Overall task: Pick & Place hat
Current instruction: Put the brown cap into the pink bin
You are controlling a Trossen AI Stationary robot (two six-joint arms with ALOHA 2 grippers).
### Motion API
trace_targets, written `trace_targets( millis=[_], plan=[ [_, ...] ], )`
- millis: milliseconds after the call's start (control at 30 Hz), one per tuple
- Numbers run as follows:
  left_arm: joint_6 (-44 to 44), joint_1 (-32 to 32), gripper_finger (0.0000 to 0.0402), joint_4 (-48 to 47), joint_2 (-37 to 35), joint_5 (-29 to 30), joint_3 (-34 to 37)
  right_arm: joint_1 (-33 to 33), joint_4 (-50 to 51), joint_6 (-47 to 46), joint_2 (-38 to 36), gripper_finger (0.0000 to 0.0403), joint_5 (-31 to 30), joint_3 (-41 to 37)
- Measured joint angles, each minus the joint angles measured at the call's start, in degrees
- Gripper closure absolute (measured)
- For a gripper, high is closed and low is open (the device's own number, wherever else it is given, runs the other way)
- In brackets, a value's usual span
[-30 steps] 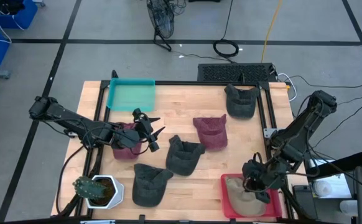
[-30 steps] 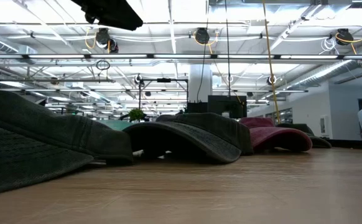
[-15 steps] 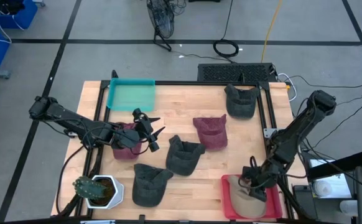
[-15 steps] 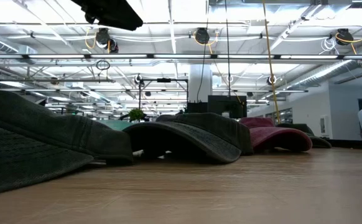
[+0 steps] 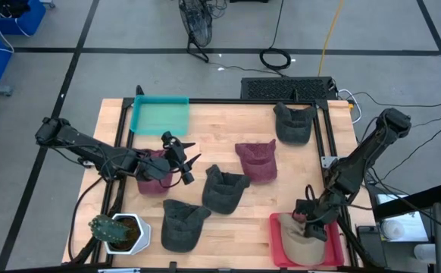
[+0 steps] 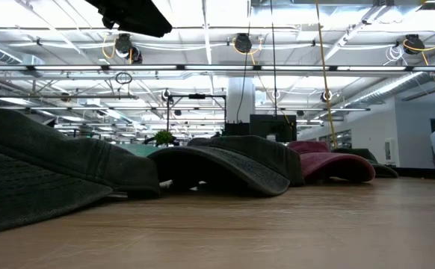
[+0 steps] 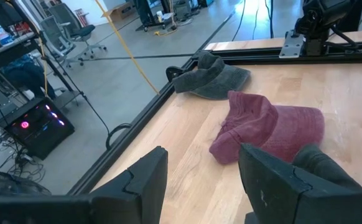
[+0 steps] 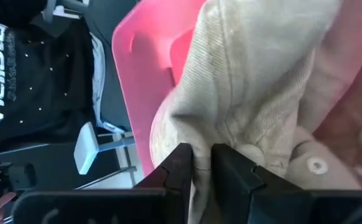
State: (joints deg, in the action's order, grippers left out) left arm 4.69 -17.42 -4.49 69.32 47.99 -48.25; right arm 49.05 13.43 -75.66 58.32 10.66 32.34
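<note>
A beige hat [image 5: 300, 243] in a red tray [image 5: 275, 235]; teal tray [image 5: 159, 114].

Cloth hats on a wooden table.
We see a beige ribbed-cloth hat [image 8: 255, 68] in a smooth pink plastic tray [image 8: 143, 56], on matt wood table [image 5: 220, 129].

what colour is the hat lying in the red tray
Beige, a pale tan hat in the red tray; it shows best in the right wrist view.

At the table's [image 5: 296, 163] five o'clock corner, the right gripper [image 5: 309, 221] sits on a tan hat [image 5: 300, 244] in the red tray [image 5: 276, 241].
</note>
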Motion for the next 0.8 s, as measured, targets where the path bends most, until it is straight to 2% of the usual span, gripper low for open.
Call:
trace_targets(
  millis=[433,567,800],
  plan=[
    [0.4,0.9,0.0202,0.0,0.0,0.0,0.0,-4.1,7.2,7.0,-6.4,0.0337,-0.7,0.0],
    [0.4,1.5,0.0202,0.0,0.0,-0.1,0.0,-5.4,11.5,8.1,-7.1,0.0308,-2.0,0.0],
    [0.4,1.8,0.0202,0.0,0.0,-0.1,0.0,-9.2,17.0,9.7,-8.3,0.0228,-1.8,0.0]
  ],
)
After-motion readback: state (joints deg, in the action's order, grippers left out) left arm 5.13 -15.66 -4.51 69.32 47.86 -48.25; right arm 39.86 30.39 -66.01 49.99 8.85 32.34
